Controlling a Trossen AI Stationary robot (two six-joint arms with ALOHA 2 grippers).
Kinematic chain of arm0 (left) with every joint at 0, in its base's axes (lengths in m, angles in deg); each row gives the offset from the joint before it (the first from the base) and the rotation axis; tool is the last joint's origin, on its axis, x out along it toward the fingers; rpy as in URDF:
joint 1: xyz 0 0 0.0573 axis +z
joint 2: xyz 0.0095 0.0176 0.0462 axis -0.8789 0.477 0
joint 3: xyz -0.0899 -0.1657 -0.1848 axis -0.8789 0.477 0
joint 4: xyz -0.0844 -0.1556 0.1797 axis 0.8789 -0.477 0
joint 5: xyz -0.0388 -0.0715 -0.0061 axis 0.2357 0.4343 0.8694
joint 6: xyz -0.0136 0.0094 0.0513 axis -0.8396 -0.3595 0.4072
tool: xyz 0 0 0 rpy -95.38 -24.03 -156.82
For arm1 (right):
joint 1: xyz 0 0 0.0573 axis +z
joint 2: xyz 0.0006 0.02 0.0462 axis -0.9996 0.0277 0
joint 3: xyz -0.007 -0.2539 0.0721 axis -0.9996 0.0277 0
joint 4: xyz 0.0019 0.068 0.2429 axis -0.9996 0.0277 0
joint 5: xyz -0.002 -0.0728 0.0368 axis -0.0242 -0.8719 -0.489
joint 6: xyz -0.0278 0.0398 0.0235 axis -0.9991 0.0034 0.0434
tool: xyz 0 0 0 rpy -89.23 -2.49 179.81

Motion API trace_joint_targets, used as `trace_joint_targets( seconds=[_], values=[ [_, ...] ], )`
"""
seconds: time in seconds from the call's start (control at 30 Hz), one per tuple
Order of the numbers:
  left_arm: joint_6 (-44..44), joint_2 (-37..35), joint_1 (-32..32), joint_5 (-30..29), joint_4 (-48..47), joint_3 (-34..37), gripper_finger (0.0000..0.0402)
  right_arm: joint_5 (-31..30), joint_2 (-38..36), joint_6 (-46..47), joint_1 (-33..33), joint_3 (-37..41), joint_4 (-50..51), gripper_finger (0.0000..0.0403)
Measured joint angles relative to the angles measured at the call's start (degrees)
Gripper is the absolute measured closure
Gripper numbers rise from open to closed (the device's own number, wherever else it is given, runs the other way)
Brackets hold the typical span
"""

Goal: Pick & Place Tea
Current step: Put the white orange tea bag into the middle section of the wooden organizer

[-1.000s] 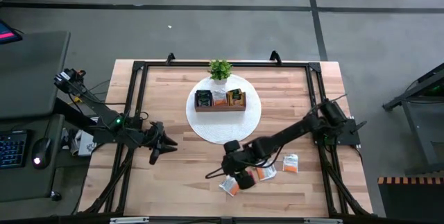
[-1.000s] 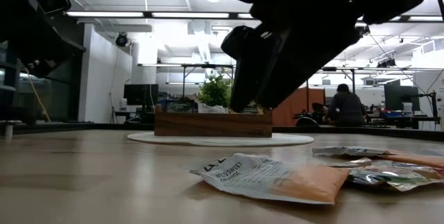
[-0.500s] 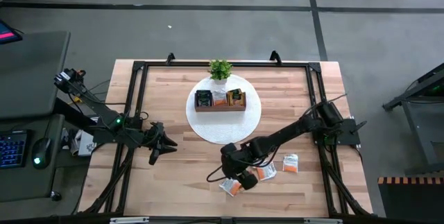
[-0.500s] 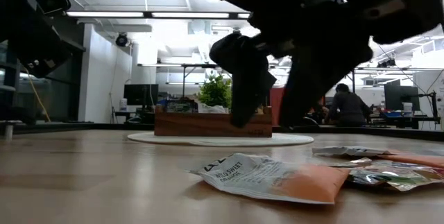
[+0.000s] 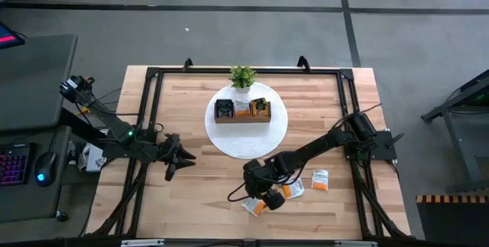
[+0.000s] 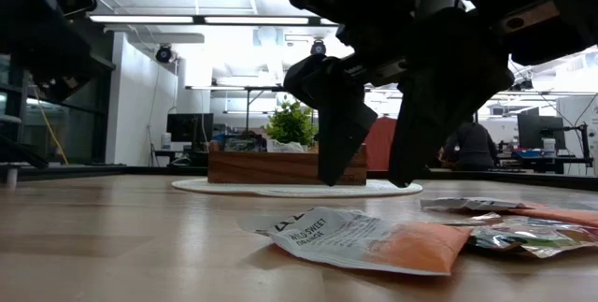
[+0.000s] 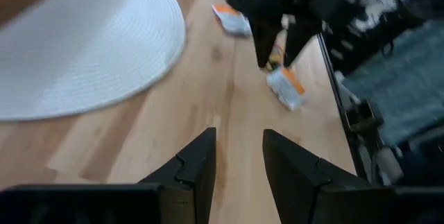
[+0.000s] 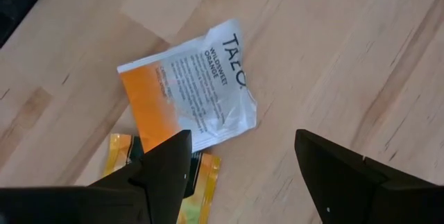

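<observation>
A white-and-orange sachet (image 8: 189, 97) lay flat on the worktop (image 5: 199, 193) near its front edge, directly under the right gripper (image 5: 257, 189). That gripper hung just above it without touching, its fingers (image 6: 336, 120) spread wide apart with nothing between them. Touching the sachet's orange end lay a yellow sachet (image 8: 187, 196), partly hidden by a finger in the right wrist view. In the high view the loose tea formed a small cluster: one sachet at the front (image 5: 253, 205), one or two more (image 5: 290, 191) beside the gripper, partly covered by it so the count could not be settled, and one orange-and-white sachet (image 5: 320, 180) lying apart toward the right arm's base.

Farther back, a wooden tray (image 5: 242, 118) stood on a round white mat (image 5: 246, 144). Its three compartments each held tea: dark sachets (image 5: 224, 108) in the left one, pale ones (image 5: 242, 108) in the middle, and yellow-orange ones (image 5: 260, 108) in the right one; how many lay in each could not be told. A small potted plant (image 5: 242, 76) stood just behind the tray, on the mat's rear edge.

The left gripper (image 5: 186, 157) waited well apart over the worktop's left side, its fingers (image 7: 194, 165) a little apart and holding nothing.
</observation>
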Motion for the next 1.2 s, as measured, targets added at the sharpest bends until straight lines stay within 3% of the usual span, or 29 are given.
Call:
trace_joint_targets(
  seconds=[0.1, 0.43, 0.53, 0.7, 0.97, 1.2],
  values=[
    [1.6, 0.0, 0.0, -3.0, -0.4, 0.0, 0.0285, 0.1, 0.0, 0.1, 0.0, 0.0, 0.2, 0.015],
    [12.2, 0.0, 0.0, -2.7, -1.0, 0.0, 0.0285, 1.0, 0.0, -1.7, -0.5, 0.0, -0.4, 0.015],
    [10.9, 0.0, 0.0, -4.1, -3.8, 0.0, 0.0285, 1.4, 0.0, -1.8, -1.1, 0.0, -1.1, 0.015],
    [10.1, -0.3, 0.0, -11.5, -4.8, 0.0, 0.0285, 1.7, 0.1, -1.8, -1.5, 0.0, -1.2, 0.015],
    [17.1, -2.4, 0.0, -12.7, -3.4, 0.0, 0.0285, 2.7, 0.3, -1.1, -1.3, 0.0, -3.0, 0.015],
    [12.9, -2.8, 0.0, -18.3, -0.8, 0.0, 0.0285, 3.3, 1.1, 0.1, -1.3, 0.0, -3.6, 0.015]
  ],
)
